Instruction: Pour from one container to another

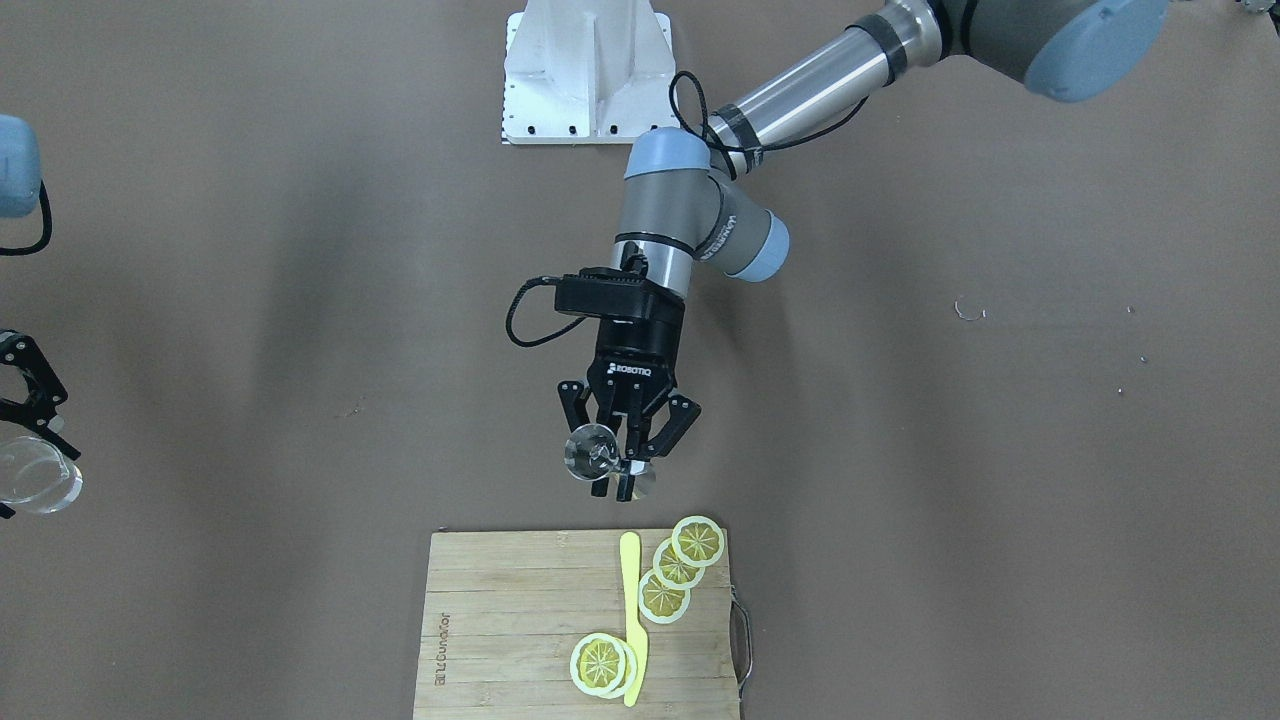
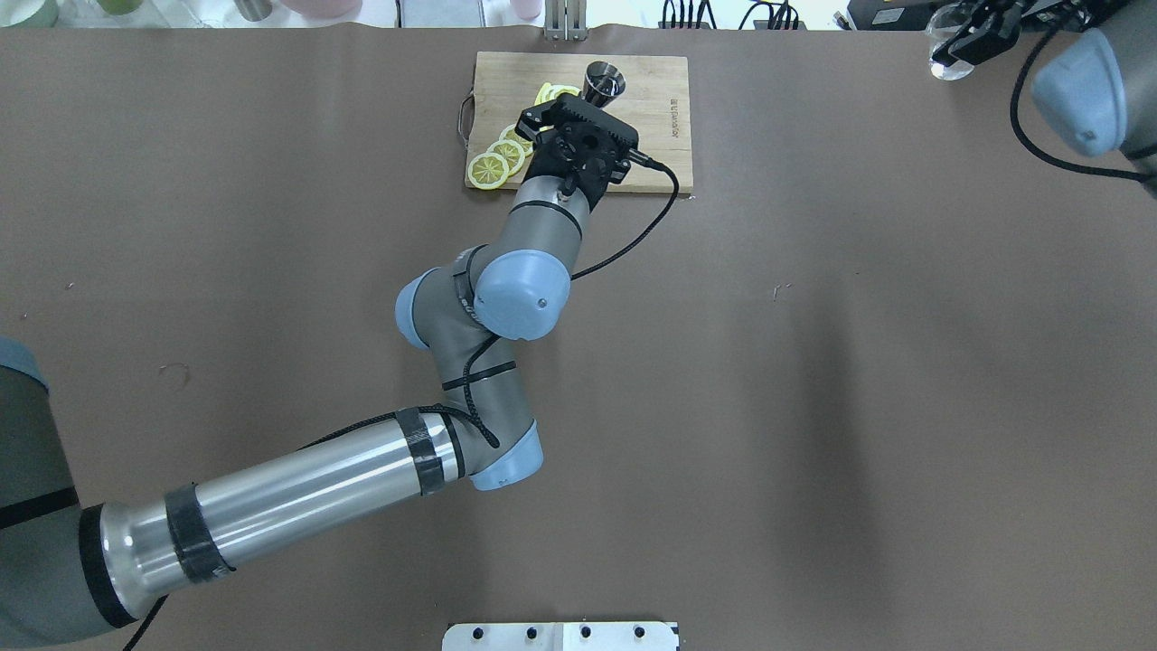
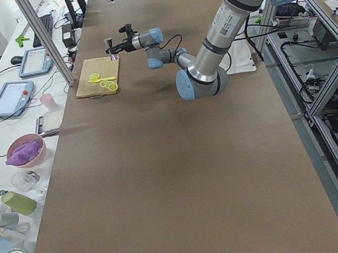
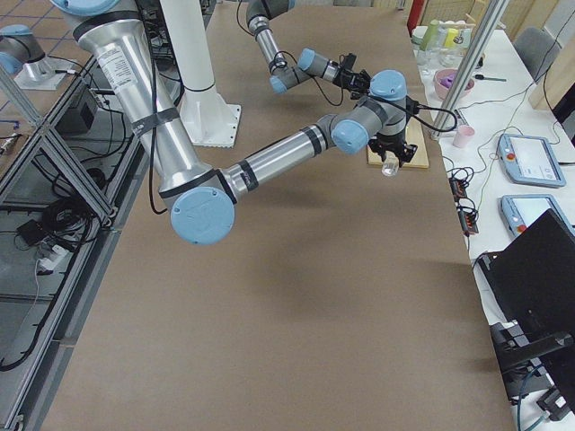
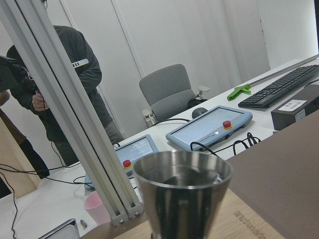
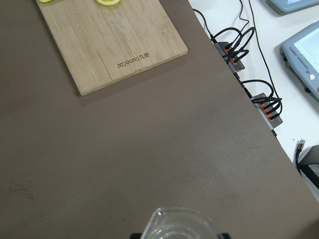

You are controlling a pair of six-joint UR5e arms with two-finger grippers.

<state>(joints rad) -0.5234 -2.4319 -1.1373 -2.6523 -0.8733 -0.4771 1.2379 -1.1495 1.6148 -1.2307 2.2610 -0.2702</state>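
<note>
My left gripper is shut on the waist of the steel jigger, holding it in the air just on the robot's side of the cutting board. The jigger lies tilted, its open cone turned upward. Its shiny cone fills the bottom of the left wrist view, and what is inside is too dark to tell. Far off at the table's right end, my right gripper is shut on the clear glass tumbler, raised above the table. The tumbler's rim shows at the bottom of the right wrist view. The two containers are far apart.
A bamboo cutting board with several lemon slices and a yellow plastic knife lies at the operators' edge. The white base plate sits at the robot's side. Cables and tablets lie beyond the table edge.
</note>
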